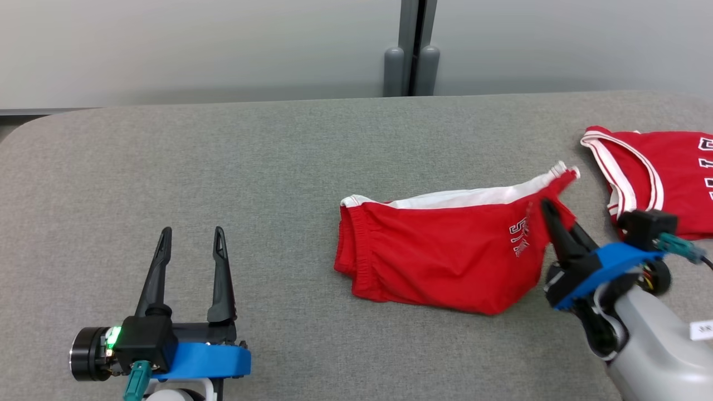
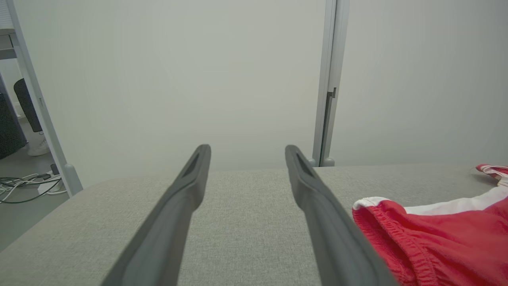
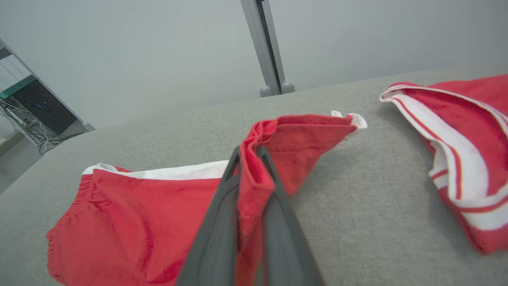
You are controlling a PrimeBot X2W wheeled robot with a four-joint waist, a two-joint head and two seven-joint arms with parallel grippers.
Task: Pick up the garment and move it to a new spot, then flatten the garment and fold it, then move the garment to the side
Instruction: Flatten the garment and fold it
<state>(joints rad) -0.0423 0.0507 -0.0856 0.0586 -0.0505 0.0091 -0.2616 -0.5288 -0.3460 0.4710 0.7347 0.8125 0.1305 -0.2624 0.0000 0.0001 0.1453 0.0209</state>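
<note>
Here, right hand (image 1: 547,207) pinches the red shorts (image 1: 440,262); left hand (image 1: 192,230) gapes wide.

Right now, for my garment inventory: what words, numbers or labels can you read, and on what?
"ST…": white sideways lettering on the red fabric shorts; the rest is creased, unreadable.
White letters on the red jersey with white trim: cut off at the picture's edge, unreadable.
White tag on the pale grey right forearm: too small to read.
</note>
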